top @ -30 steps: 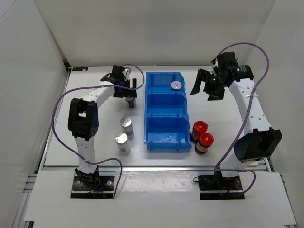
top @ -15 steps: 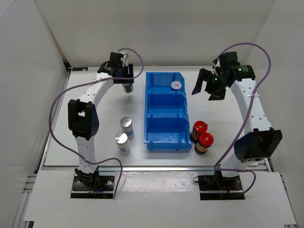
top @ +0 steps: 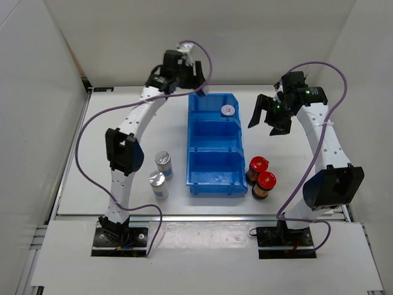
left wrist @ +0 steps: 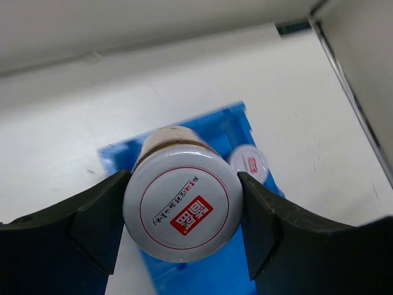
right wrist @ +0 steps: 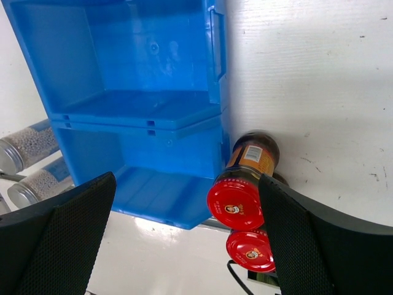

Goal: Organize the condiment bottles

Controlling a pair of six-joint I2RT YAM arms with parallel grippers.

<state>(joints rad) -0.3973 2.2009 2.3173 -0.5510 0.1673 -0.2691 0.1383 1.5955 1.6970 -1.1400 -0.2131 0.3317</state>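
My left gripper (left wrist: 182,198) is shut on a grey-lidded condiment bottle (left wrist: 182,209), gripped at its lid and held in the air. In the top view the left gripper (top: 198,83) hangs over the far-left corner of the blue bin (top: 214,178). A second grey-lidded bottle (top: 228,110) stands in the bin's far compartment, its lid (left wrist: 249,165) just right of the held one. Two silver-topped bottles (top: 163,163) (top: 158,183) stand left of the bin. Two red-capped bottles (top: 258,165) (top: 266,182) stand at its right. My right gripper (top: 267,120) hovers open above them, holding nothing.
The bin's (right wrist: 153,117) middle and near compartments hold nothing. In the right wrist view the red caps (right wrist: 236,203) (right wrist: 250,251) sit tight against the bin's near right corner. White walls enclose the table on three sides.
My left gripper closed on the grey-lidded bottle left of the bin, then lifted it and carried it far and right to the bin's far corner. The right arm barely moved.
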